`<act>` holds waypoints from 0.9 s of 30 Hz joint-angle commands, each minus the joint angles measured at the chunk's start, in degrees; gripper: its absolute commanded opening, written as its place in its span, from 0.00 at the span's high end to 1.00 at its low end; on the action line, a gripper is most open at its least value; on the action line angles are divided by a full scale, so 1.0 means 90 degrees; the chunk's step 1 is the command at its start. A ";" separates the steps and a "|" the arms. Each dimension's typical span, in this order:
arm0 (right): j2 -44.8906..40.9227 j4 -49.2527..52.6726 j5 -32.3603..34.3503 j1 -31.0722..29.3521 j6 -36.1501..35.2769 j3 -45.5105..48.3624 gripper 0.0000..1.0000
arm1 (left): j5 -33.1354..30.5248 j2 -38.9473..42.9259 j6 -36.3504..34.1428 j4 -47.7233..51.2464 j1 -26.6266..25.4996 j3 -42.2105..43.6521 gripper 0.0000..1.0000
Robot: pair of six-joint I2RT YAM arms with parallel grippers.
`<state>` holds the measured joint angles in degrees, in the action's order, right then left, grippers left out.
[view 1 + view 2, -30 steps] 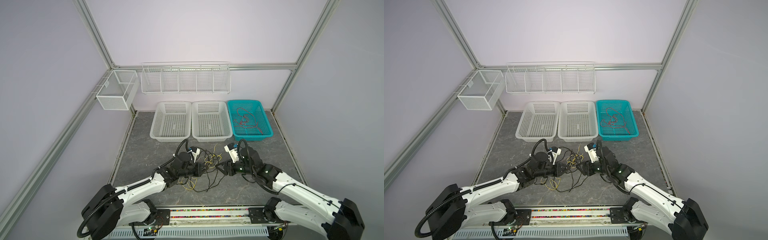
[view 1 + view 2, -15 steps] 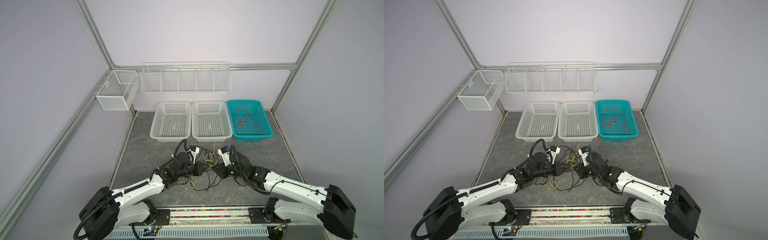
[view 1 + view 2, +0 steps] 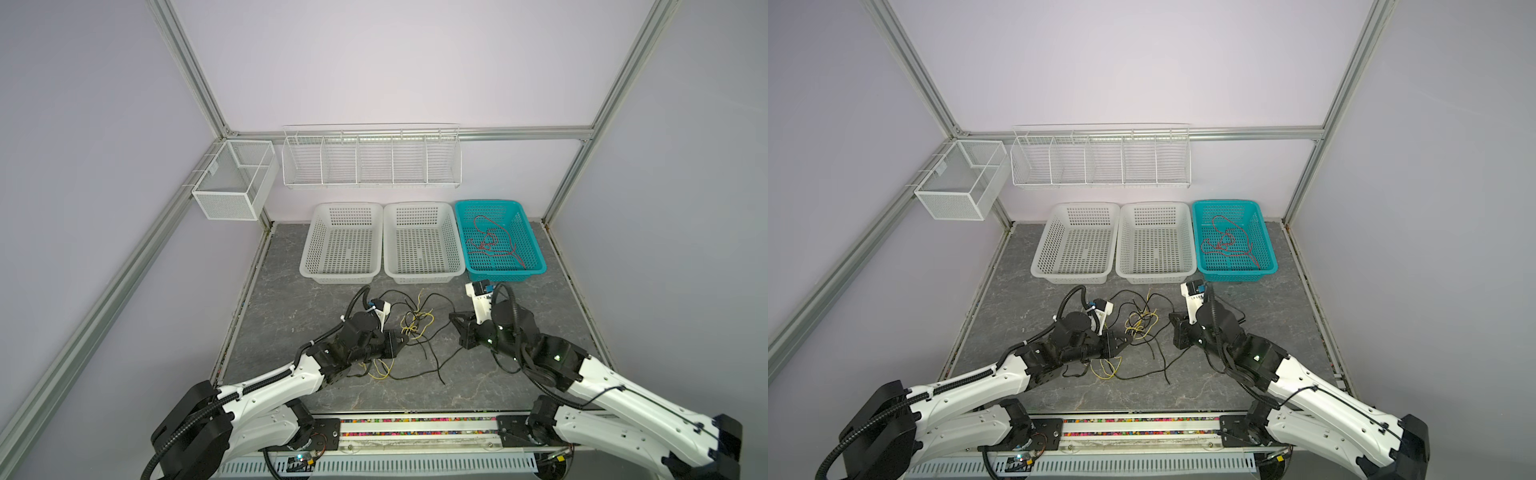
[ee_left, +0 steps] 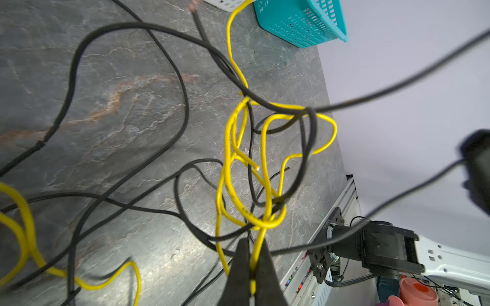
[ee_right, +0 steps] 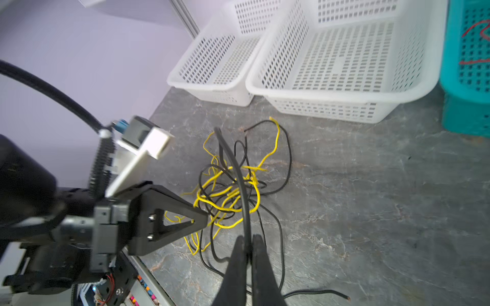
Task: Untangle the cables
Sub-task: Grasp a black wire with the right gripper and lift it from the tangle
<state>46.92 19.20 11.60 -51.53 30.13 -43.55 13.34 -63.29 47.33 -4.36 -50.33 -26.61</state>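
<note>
My left pincer (image 4: 250, 247) is clamped on the yellow cable (image 4: 263, 148), my right pincer (image 5: 248, 241) on the black cable (image 5: 242, 190), both in the tangle on the counter (image 5: 371, 185); they look light, limp, springy and probably slippery, so I'd grip near loose ends.

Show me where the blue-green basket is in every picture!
In a top view: teal basket, rightmost of three baskets at the back.
In a top view: teal basket, also rightmost of the three.
Left wrist: one corner, beyond the yellow cable.
Right wrist: a cut-off side, next to a white basket.
Shared landmark: the yellow cable, in all four.
</note>
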 commanded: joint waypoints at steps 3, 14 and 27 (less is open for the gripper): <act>-0.0315 0.1167 0.0566 -0.0026 -0.0781 -0.1441 0.93 | -0.0231 -0.0192 -0.0106 0.0239 -0.0030 0.0051 1.00; 0.0944 0.2559 0.0609 -0.0029 -0.2086 -0.5577 0.93 | -0.0417 -0.0369 -0.0146 0.0289 -0.0020 0.0238 1.00; 0.3117 0.2797 0.0587 0.0795 -0.3040 -0.8242 0.94 | -0.0394 -0.0191 -0.0191 0.0366 -0.0014 0.0340 1.00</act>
<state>71.79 43.20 17.98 -47.16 5.45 -116.57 10.28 -66.26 46.26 -1.34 -50.33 -24.03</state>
